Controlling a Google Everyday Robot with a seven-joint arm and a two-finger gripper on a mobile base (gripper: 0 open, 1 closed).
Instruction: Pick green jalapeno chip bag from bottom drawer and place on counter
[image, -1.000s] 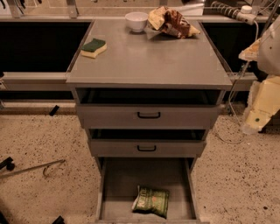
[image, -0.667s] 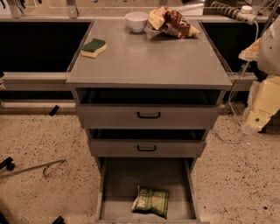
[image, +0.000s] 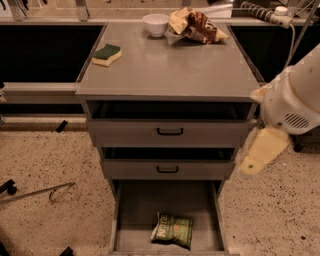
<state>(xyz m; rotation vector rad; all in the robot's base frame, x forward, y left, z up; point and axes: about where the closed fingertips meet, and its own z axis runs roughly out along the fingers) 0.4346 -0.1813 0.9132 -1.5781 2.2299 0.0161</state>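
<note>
The green jalapeno chip bag lies flat near the front of the open bottom drawer, right of its middle. The counter is the grey top of the cabinet. My gripper hangs from the white arm at the right of the cabinet, level with the middle drawer. It is above and to the right of the bag and apart from it, with nothing seen in it.
On the counter are a green and yellow sponge at the left, a white bowl and a brown-and-cream snack bag at the back. Two upper drawers with black handles stand slightly open. A metal rod lies on the floor.
The arm and gripper have moved left and down, closer to the cabinet's right side. The bag and drawers have not moved.
</note>
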